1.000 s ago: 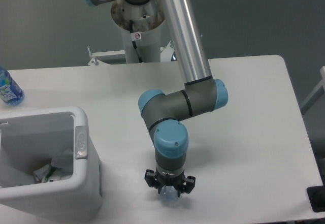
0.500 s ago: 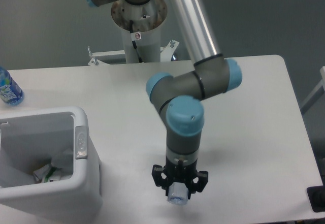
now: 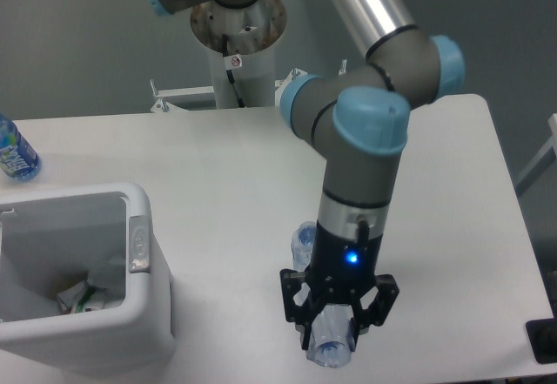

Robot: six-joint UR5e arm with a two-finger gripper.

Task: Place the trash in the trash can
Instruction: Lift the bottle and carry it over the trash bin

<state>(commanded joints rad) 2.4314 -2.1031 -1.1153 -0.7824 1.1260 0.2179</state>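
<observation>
My gripper [image 3: 336, 330] hangs over the table's front edge, pointing down, shut on the crushed clear plastic bottle [image 3: 331, 351]. The bottle lies across the fingers: one end pokes out below them and the other end shows behind the wrist. It looks lifted off the table. The white trash can [image 3: 139, 227] stands at the front left, well to the left of the gripper. At its bottom lie pale crumpled scraps of trash [image 3: 91, 290], one with a green mark.
An intact blue-labelled water bottle [image 3: 14, 152] stands at the table's far left edge, behind the trash can. The arm's base column [image 3: 237, 53] rises behind the table. A dark object [image 3: 543, 340] sits at the front right corner.
The arm has risen toward the camera and shifted a little right and forward. The bottle has come up from the table in the shut gripper.
</observation>
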